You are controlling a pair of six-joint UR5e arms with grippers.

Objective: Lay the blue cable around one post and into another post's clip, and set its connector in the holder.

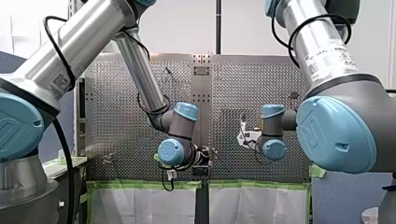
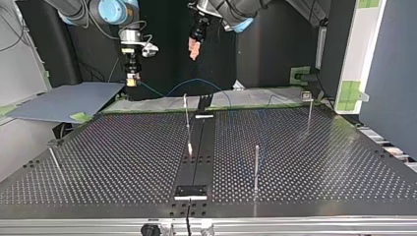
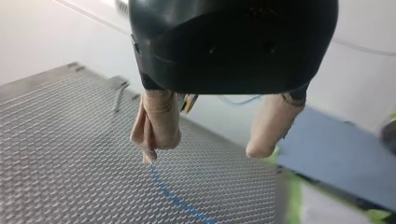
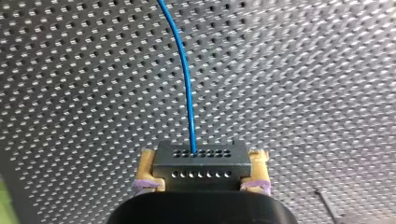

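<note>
My right gripper point(image 4: 201, 168) was clamped on the connector point(image 4: 201, 158), a black rectangular block with two rows of small round holes. Its yellow pads point(image 4: 147, 170) pressed flat against the block's two short ends. The blue cable point(image 4: 187, 79) left one hole as a thin, smooth strand, curving gently over the perforated metal table point(image 4: 303, 70). In the top view this gripper hung in the upper left of the frame, above the table's far edge. My left gripper point(image 3: 203, 151) stood wide open and held nothing. Its beige pads point(image 3: 156, 123) looked soft and creased, and the cable showed from behind one fingertip.

Slim, smooth metal posts point(image 2: 256, 167) stood upright across the table. At lower centre of the top view lay a flat dark plate that I took for the holder point(image 2: 191, 191).

I judged the step in hand to be guiding the cable toward its first post. To do it well, I would keep the right grip firm and square on the connector. I would close the left fingers only loosely astride the strand so it could slide. I would also hold light tension, since so springy a cable could slip off a slick post.
</note>
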